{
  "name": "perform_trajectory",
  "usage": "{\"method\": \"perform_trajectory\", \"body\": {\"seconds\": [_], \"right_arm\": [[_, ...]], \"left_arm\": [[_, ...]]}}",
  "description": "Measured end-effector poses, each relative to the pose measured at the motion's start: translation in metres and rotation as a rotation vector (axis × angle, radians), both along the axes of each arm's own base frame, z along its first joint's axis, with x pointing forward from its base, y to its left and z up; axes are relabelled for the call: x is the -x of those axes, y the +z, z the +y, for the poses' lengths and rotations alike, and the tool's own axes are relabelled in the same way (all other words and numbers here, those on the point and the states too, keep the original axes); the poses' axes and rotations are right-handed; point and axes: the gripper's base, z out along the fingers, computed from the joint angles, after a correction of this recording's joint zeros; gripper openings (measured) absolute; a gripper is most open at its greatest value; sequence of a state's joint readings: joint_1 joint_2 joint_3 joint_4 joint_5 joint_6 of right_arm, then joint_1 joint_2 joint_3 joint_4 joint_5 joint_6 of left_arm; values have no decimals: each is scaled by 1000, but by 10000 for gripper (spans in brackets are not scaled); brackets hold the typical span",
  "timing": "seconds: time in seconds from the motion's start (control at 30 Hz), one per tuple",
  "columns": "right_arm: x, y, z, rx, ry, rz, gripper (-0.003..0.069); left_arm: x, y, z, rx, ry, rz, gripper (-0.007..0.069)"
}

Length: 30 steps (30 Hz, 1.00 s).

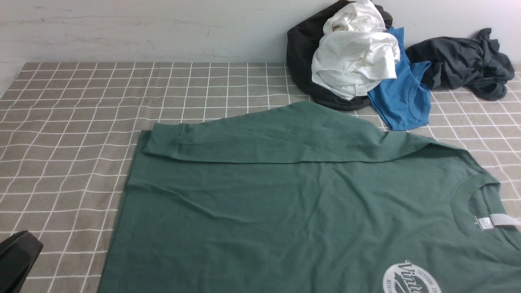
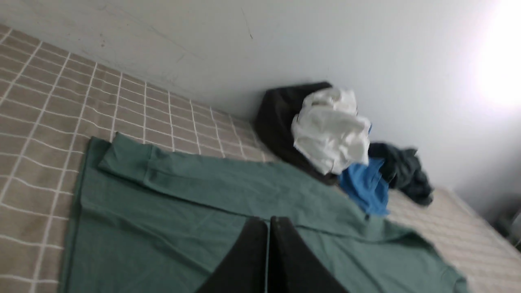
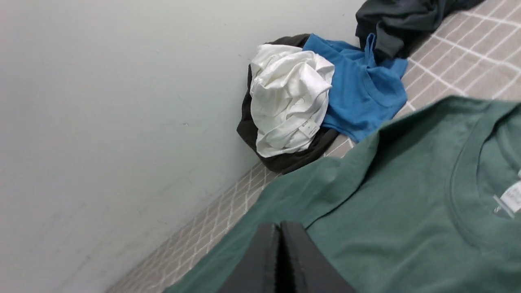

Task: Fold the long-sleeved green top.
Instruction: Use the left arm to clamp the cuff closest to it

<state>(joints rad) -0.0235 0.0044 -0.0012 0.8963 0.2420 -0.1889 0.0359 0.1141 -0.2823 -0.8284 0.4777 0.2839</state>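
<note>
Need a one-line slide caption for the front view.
Green long-sleeved top lies flat on the checked tablecloth, one sleeve folded across its body; other clothes piled by the wall.

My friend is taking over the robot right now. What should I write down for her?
Left gripper: shut, holding nothing.
Right gripper: shut, holding nothing.
Green top: flat on the checked cloth, collar toward the robot's right.
Done: far sleeve folded in over the body.
Left: the near side, out of view, then folding the body.
Other clothes are piled by the wall.
</note>
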Motion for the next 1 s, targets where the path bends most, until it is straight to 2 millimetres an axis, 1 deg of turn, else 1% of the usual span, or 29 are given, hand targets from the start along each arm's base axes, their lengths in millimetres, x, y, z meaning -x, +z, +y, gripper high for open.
{"method": "perform_trajectory", "body": {"seconds": [0.03, 0.07, 0.1, 0.13, 0.17, 0.23, 0.27, 0.3, 0.37, 0.4, 0.43, 0.47, 0.57, 0.6, 0.63, 0.67, 0.73, 0.8, 0.87, 0.9, 0.93, 1.0], "right_arm": [[-1, 8, 0, 58, 0, -4, -15], [-2, 7, 0, 58, 1, 4, -15], [-6, 26, 0, 175, 3, 5, -15], [-9, 28, 0, 188, 6, 20, -15], [-15, 46, 0, 289, 19, 29, -15], [-28, 70, 4, 421, 79, 85, -15], [-41, 89, 6, 503, 139, 134, -15], [-51, 100, 9, 557, 198, 185, -15], [-69, 116, 15, 622, 319, 287, -15], [-78, 122, 19, 637, 394, 345, -15], [-81, 123, 21, 641, 425, 368, -15], [-93, 127, 30, 655, 550, 447, -15], [-105, 124, 48, 692, 741, 549, -15], [-106, 122, 55, 713, 807, 579, -15], [-107, 118, 62, 732, 873, 616, -15], [-106, 116, 65, 747, 902, 626, -15], [-100, 107, 75, 802, 1014, 694, -15], [-96, 103, 79, 847, 1073, 731, -15], [-93, 102, 80, 888, 1096, 743, -15], [-93, 101, 80, 896, 1097, 743, -15], [-93, 101, 80, 904, 1097, 744, -15], [-93, 101, 80, 907, 1094, 741, -15]], "left_arm": [[-3, 9, -1, -67, -19, 26, -8], [-4, 11, -1, -81, -23, 33, -8], [-11, 26, -1, -194, -54, 100, -8], [-13, 29, -1, -225, -63, 121, -8], [-20, 39, 0, -316, -89, 195, -8], [-34, 51, 4, -459, -130, 344, -7], [-43, 56, 8, -529, -149, 443, -7], [-51, 58, 11, -579, -167, 521, -7], [-64, 56, 12, -647, -210, 639, -3], [-72, 51, 10, -680, -250, 697, 6], [-73, 50, 9, -684, -258, 705, 8], [-82, 42, 1, -714, -327, 762, 31], [-92, 23, -16, -762, -452, 840, 100], [-95, 15, -22, -778, -495, 874, 137], [-98, 2, -29, -793, -538, 926, 188], [-99, -1, -31, -799, -551, 940, 206], [-104, -23, -41, -814, -594, 1021, 314], [-109, -41, -47, -820, -604, 1060, 400], [-119, -61, -52, -816, -591, 1075, 488], [-124, -68, -53, -813, -584, 1086, 518], [-127, -72, -55, -809, -577, 1090, 532], [-138, -86, -58, -798, -551, 1103, 562]]}}
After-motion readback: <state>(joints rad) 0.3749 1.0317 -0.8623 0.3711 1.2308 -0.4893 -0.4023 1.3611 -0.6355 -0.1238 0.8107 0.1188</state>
